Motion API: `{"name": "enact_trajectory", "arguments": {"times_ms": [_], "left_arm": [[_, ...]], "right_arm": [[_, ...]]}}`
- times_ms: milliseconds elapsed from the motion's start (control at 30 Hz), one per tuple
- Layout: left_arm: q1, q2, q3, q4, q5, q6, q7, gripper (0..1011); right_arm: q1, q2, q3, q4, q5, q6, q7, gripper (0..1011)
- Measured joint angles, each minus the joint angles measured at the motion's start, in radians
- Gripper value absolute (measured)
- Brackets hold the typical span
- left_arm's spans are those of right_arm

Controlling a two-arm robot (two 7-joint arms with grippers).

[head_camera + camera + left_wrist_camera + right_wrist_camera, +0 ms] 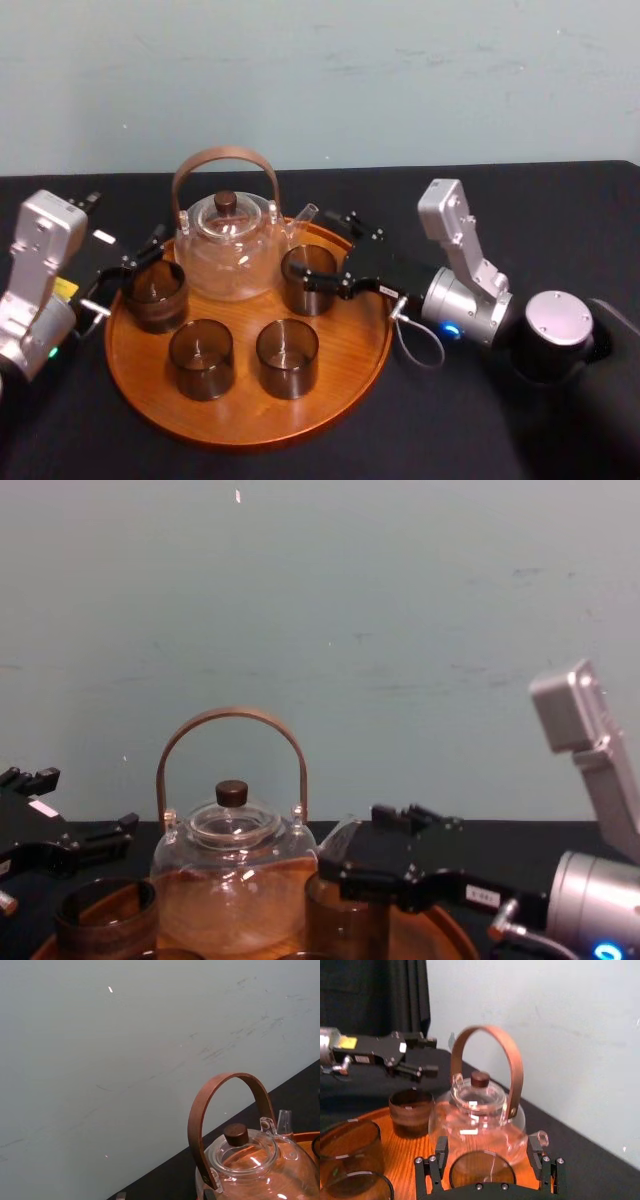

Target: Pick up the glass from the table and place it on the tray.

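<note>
The round orange-brown tray (360, 372) holds a clear teapot (228, 250) and several dark glasses. One glass (308, 285) stands on the tray at its back right, beside the teapot's spout. My right gripper (318, 250) is open and straddles this glass, one finger (438, 1157) on each side with a small gap showing in the right wrist view. The same glass (482, 1171) sits low between those fingers. My left gripper (128, 272) is open at the tray's left edge, just behind another glass (155, 297), holding nothing.
Two more glasses (200, 358) (287, 357) stand at the tray's front. The teapot's tall brown handle (232, 720) rises between the two grippers. Black tablecloth (500, 430) surrounds the tray, and a pale wall stands close behind.
</note>
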Motion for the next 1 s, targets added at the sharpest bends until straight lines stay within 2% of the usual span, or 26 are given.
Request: {"name": "enact_trajectory", "arguments": {"times_ms": [267,500,767,800,1000], "left_arm": [[0.0,0.0,0.0,0.0,0.0,0.0,0.0,1001],[0.0,0.0,0.0,0.0,0.0,0.0,0.0,1001],[0.0,0.0,0.0,0.0,0.0,0.0,0.0,1001],[0.0,0.0,0.0,0.0,0.0,0.0,0.0,1001],[0.0,0.0,0.0,0.0,0.0,0.0,0.0,1001]], "right_arm": [[-0.051,0.047,0.013,-0.125,0.028,-0.011,0.0,1002],[-0.103,0.092,0.041,-0.209,0.034,-0.017,-0.051,1002],[-0.203,0.164,0.116,-0.3,0.036,-0.013,-0.136,1002],[-0.203,0.164,0.116,-0.3,0.036,-0.013,-0.136,1002],[-0.272,0.192,0.172,-0.332,0.022,-0.013,-0.193,1002]]}}
